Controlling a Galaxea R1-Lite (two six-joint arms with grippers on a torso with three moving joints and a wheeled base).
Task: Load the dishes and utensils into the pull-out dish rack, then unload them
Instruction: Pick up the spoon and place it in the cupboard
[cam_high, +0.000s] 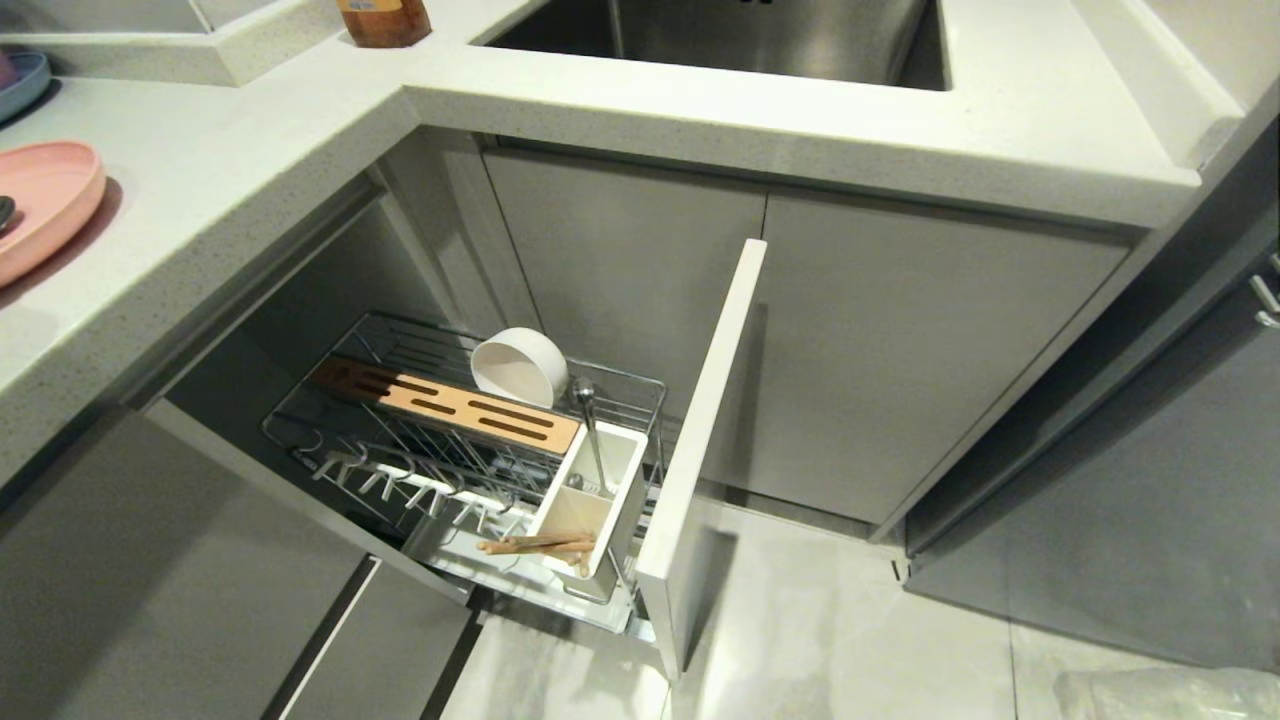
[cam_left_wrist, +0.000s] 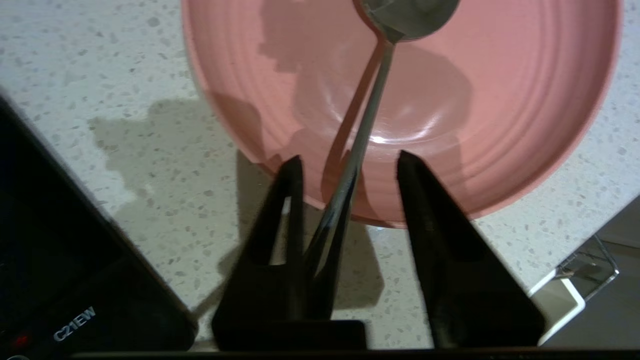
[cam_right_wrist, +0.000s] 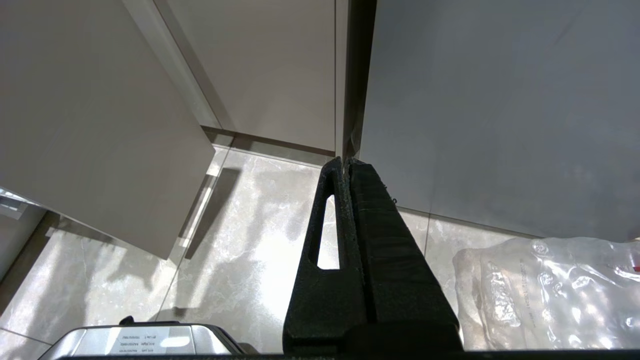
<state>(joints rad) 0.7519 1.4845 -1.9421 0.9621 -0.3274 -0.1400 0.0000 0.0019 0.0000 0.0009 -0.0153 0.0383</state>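
In the left wrist view my left gripper (cam_left_wrist: 350, 156) stands open over the near rim of the pink plate (cam_left_wrist: 500, 100) on the speckled counter. A slim metal spoon (cam_left_wrist: 372, 110) lies with its bowl on the plate, and its handle runs back between the jaws, close against one finger (cam_left_wrist: 292, 210). In the head view the pull-out dish rack (cam_high: 400, 470) is drawn out. It holds the white bowl (cam_high: 520, 365) on its side, chopsticks (cam_high: 540, 545) and a second metal spoon (cam_high: 590, 430) in the white utensil box (cam_high: 600, 500). My right gripper (cam_right_wrist: 347, 161) is shut, parked above the floor.
The rack's tall front panel (cam_high: 700, 450) juts into the floor space. A slotted wooden block (cam_high: 450, 405) lies across the rack. A blue plate (cam_high: 20, 80) sits at the counter's far left, a brown bottle (cam_high: 385, 20) by the sink (cam_high: 720, 40). A plastic bag (cam_right_wrist: 550, 290) lies on the floor.
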